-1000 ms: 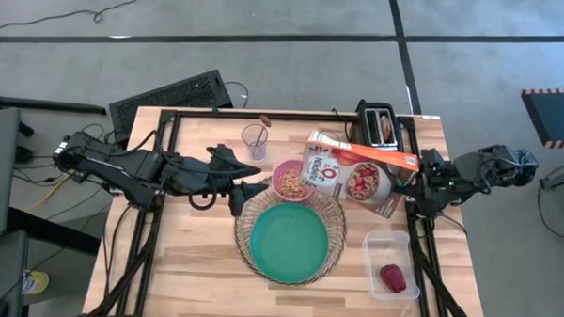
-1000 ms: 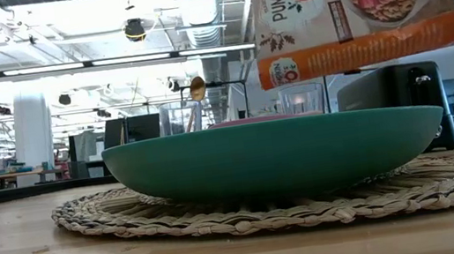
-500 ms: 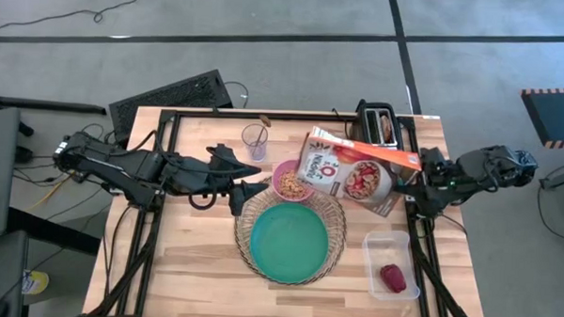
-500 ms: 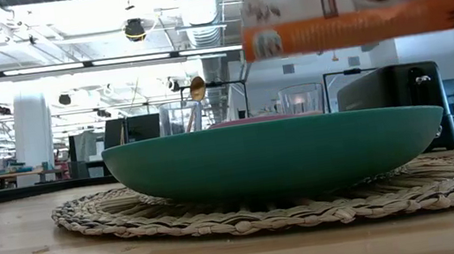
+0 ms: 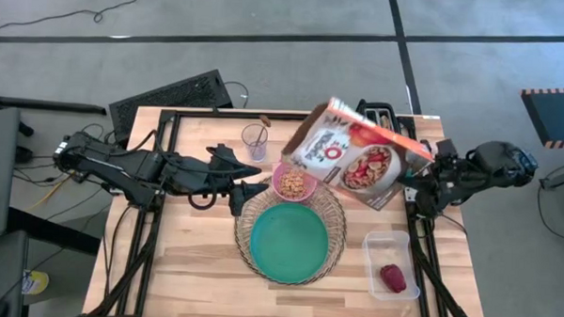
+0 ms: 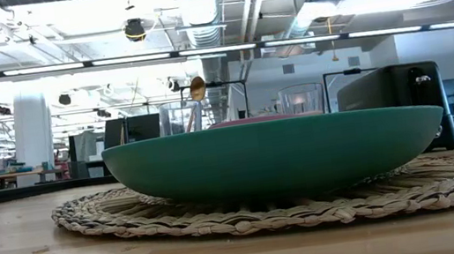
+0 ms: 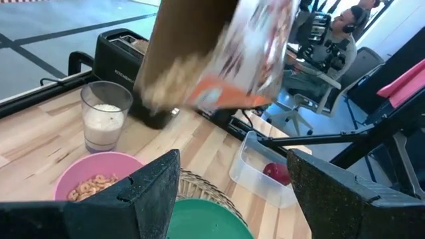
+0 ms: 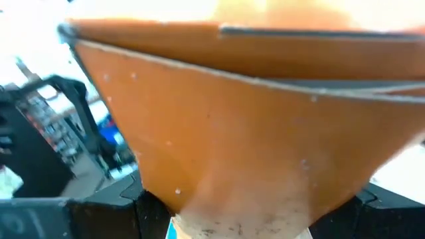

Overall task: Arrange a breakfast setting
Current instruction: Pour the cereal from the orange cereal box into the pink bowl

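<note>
A round teal plate (image 5: 288, 242) lies on the round woven charger (image 5: 334, 217). The pink bowl (image 5: 293, 182), with cereal in it, stands at the charger's far edge. The dark red fruit (image 5: 393, 277) lies in a clear tub (image 5: 390, 247). A spoon (image 6: 197, 88) stands in a glass (image 5: 254, 139). My right gripper (image 5: 421, 175) is shut on a cereal box (image 5: 348, 156), held tilted high above the bowl. My left gripper (image 5: 246, 193) is open and empty at the charger's left edge, beside the bowl (image 7: 99, 186). I cannot make out the bagel. My right gripper pinches the cereal box by its orange end (image 8: 239, 166), the end toward the table's right, between its two fingers (image 8: 99, 206). The fingers come level from the table's right. The box is lifted clear and tilted, its other end (image 5: 306, 141) high over the bowl.
A black toaster (image 6: 393, 104) stands at the far right, partly under the box in the high view. The glass stands behind the bowl. The clear tub sits at the near right. Bare wood (image 5: 194, 259) lies at the near left.
My right gripper has turned and raised the cereal box. The box has risen almost out of the low view. Its end over the bowl has swung up and toward the far edge.
</note>
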Action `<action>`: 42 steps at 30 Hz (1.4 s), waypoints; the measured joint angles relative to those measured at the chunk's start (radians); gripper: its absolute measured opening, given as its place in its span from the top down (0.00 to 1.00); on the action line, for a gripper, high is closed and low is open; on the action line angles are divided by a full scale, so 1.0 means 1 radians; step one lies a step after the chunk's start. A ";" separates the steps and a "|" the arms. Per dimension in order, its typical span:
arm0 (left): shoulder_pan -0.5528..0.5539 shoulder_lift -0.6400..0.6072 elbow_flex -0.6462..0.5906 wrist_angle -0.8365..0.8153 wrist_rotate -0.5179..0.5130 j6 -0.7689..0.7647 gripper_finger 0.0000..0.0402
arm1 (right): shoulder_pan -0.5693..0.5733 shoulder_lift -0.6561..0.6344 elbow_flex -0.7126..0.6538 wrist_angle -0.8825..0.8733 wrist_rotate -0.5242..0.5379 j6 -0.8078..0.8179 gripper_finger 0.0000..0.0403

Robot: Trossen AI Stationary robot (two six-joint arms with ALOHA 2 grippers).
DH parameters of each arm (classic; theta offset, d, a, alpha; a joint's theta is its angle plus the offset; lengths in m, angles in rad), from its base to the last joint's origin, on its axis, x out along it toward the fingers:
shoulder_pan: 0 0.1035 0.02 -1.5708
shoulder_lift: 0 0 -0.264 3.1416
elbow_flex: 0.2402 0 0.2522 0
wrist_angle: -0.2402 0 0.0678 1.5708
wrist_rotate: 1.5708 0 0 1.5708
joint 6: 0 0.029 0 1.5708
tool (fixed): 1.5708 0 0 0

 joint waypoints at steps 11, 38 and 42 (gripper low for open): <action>0.000 0.000 0.000 0.181 -0.002 0.092 0.35 | -0.010 0.151 0.000 0.343 0.035 -0.099 0.28; 0.043 -0.001 0.004 0.337 0.081 0.272 0.04 | -0.117 0.625 0.000 1.141 -0.059 -0.173 0.28; 0.043 -0.001 0.004 0.361 0.077 0.275 0.05 | -0.117 0.683 0.000 1.232 -0.059 -0.173 0.28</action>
